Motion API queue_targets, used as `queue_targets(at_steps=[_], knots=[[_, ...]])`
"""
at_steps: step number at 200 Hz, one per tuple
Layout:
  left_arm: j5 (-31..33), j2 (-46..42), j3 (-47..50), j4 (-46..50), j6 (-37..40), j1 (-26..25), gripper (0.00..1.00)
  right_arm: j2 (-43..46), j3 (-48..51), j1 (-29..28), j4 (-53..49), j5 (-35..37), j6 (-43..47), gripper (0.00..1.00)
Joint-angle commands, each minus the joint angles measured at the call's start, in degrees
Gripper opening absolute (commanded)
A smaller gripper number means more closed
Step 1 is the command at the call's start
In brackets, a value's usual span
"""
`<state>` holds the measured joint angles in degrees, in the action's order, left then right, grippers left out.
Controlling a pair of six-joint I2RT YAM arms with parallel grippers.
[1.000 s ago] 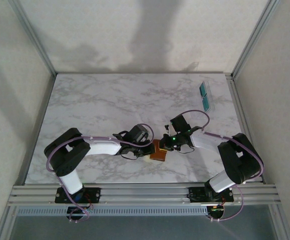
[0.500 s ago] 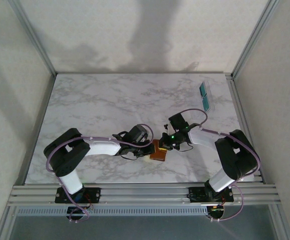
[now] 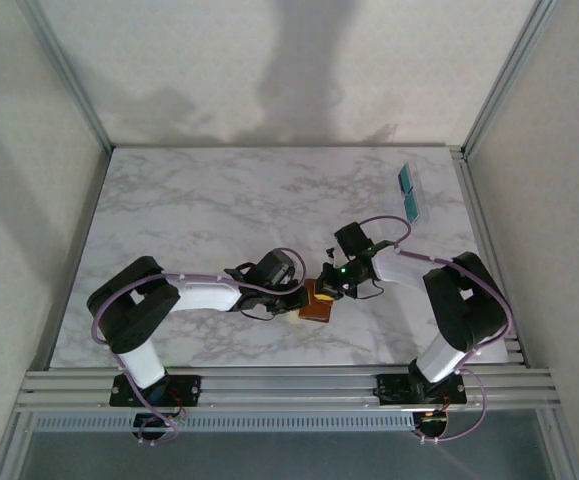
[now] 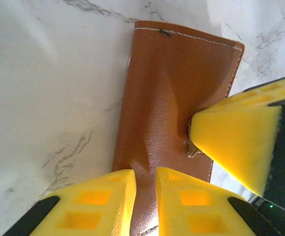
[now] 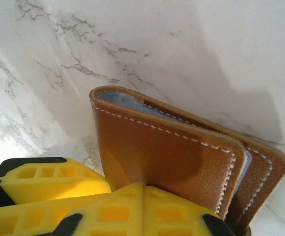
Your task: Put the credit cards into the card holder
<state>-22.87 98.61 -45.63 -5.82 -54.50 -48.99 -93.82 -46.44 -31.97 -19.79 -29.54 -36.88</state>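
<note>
From above, the card holder (image 3: 316, 308) lies on the desk (image 3: 209, 210) near its front edge, between the left gripper (image 3: 294, 298) and the right gripper (image 3: 329, 290), which meet over it. Teal credit cards (image 3: 407, 182) lie in a clear tray (image 3: 414, 205) well apart, at the far right. In the left wrist view the left jaws stand almost together, clamped on the near edge of the leather, which wrinkles there, so I judge it soft and light. A right finger presses on its side edge. In the right wrist view the right jaws are together, their tips against the cover, and pale, clear plastic shows inside the fold. The cards look thin, stiff and slippery — better taken by the edges, and the holder by its flap.
</note>
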Motion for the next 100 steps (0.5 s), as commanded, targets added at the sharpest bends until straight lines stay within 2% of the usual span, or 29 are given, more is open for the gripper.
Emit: queue_targets(at_steps=[1, 64, 84, 100], knots=[[3.69, 1.04, 2.58, 1.37, -1.13, -0.67, 0.21, -2.17, 4.20, -1.88, -10.27, 5.62, 0.34, 0.00], [5.61, -0.40, 4.47, 1.02, -1.27, -0.67, 0.21, -3.26, 3.45, 3.06, -10.88, -0.55, 4.35, 0.00], [6.65, -1.19, 4.74, 1.76, -0.62, -0.67, 0.21, -3.95, 2.90, 3.31, -12.19, 1.12, 5.46, 0.00], [7.63, -1.44, 4.77, 2.72, -0.03, -0.67, 0.21, -4.84, 3.20, 3.32, -11.08, -1.31, 6.74, 0.00]])
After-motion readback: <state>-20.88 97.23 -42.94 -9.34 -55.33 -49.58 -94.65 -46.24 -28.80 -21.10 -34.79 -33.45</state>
